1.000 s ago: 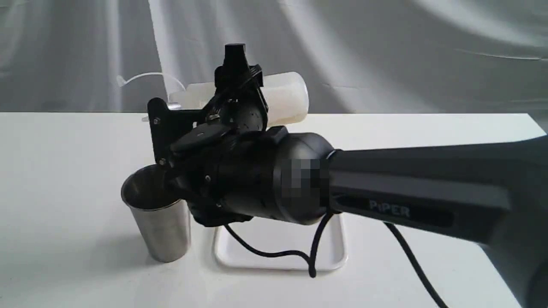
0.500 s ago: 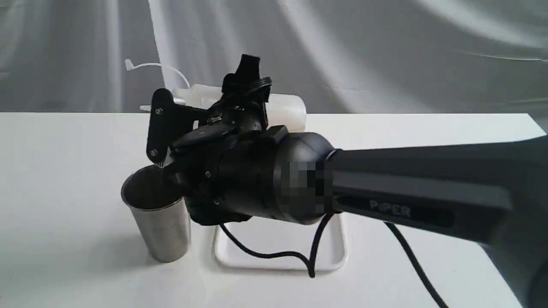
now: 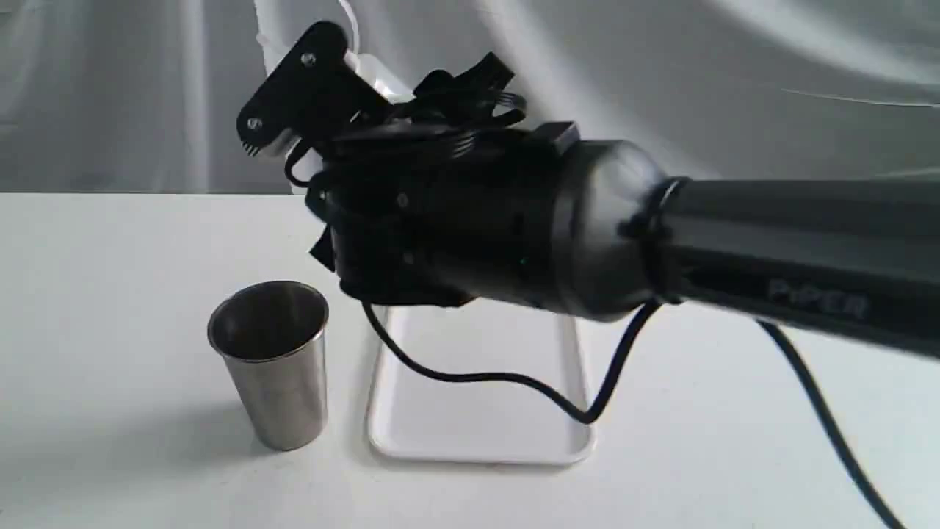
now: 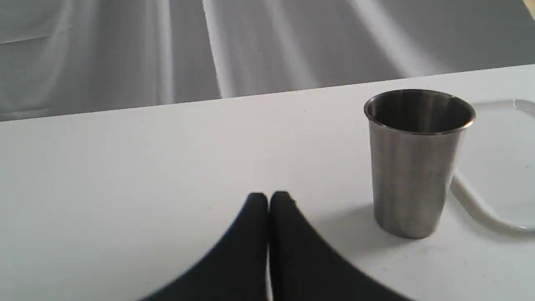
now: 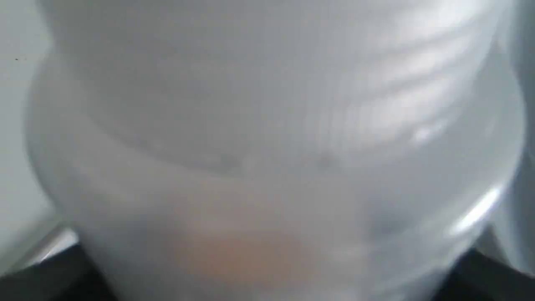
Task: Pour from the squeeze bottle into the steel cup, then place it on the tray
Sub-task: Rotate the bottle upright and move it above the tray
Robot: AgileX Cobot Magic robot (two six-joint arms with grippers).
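Note:
The steel cup (image 3: 272, 360) stands upright on the white table, just left of the tray (image 3: 477, 400). My right gripper (image 3: 308, 95) is raised high above and behind the cup, shut on the squeeze bottle (image 3: 376, 77). Only a white sliver of the bottle and its thin strap show behind the black fingers. In the right wrist view the bottle (image 5: 267, 159) fills the picture, blurred, with an amber tint low down. My left gripper (image 4: 268, 200) is held still well above the table, shut and empty, a short way from the cup (image 4: 418, 163) and the tray (image 4: 501, 167).
The right arm's thick black forearm (image 3: 771, 250) spans the right half of the exterior view above the tray. Its black cable (image 3: 514, 378) droops over the tray. A grey cloth backdrop hangs behind the table's far edge.
The right gripper has lifted and swung back from above the cup, taking the bottle from lying sideways over the cup's rim to higher up. The cup and tray stayed put.

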